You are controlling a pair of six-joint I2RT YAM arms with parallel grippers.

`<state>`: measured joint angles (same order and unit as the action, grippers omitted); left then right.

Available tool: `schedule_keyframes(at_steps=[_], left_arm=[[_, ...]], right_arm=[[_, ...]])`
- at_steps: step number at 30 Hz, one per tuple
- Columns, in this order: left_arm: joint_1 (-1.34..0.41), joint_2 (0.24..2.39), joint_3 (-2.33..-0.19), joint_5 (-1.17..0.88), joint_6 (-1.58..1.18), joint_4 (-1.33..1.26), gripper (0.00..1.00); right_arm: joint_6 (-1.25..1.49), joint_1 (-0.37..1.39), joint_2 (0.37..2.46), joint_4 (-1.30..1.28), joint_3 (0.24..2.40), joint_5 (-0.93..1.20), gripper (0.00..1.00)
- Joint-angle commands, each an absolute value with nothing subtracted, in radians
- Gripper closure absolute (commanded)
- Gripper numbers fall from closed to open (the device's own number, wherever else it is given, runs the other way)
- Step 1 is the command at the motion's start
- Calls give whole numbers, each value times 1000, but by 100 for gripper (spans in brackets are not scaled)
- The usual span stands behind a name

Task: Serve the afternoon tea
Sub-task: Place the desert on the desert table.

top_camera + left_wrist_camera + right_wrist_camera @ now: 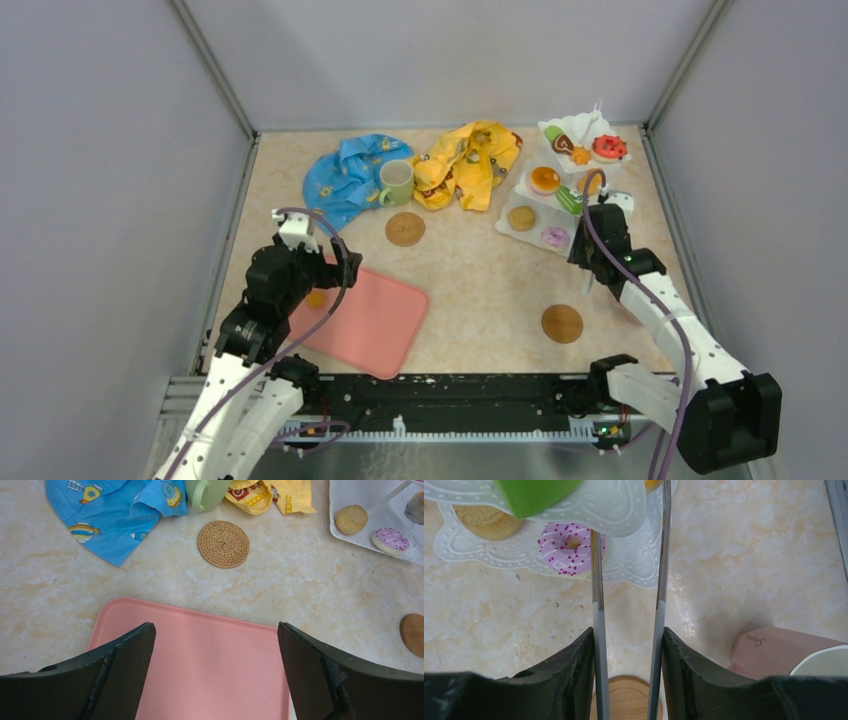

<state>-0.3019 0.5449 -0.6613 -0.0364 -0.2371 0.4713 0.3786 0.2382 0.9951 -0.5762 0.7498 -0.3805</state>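
Your right fingers (586, 647) are clamped on metal tongs (597, 580), which run up over the white 3-tier stand (634, 560), upper right of the top view, just beside its purple donut (569, 547). Left fingers (142, 637) are spread wide above the pink tray (210, 680), lower left. Green mug (396, 182) stands top centre, btw blue cloth (345, 170) & yellow cloth (465, 160).

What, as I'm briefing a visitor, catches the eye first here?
The white tiered stand of pastries at far right, with the right gripper holding metal tongs toward its purple donut. Then the blue cloth and yellow cloth at the back, and the pink tray under the open left gripper.
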Motion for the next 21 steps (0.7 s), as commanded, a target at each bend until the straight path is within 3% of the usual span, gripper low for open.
schedule_keyframes(at_steps=[1, 9, 14, 21], left_arm=[[-305, 531, -664, -29, -229, 437, 1], [-306, 530, -664, -28, -227, 436, 1], [-307, 528, -665, -26, -227, 437, 1], [-308, 522, -664, -24, -229, 440, 1]], right_arm=[[339, 213, 1016, -438, 739, -370, 60], [301, 189, 1032, -335, 695, -329, 58], [318, 180, 1051, -357, 695, -321, 51], [317, 179, 1014, -471, 746, -317, 49]])
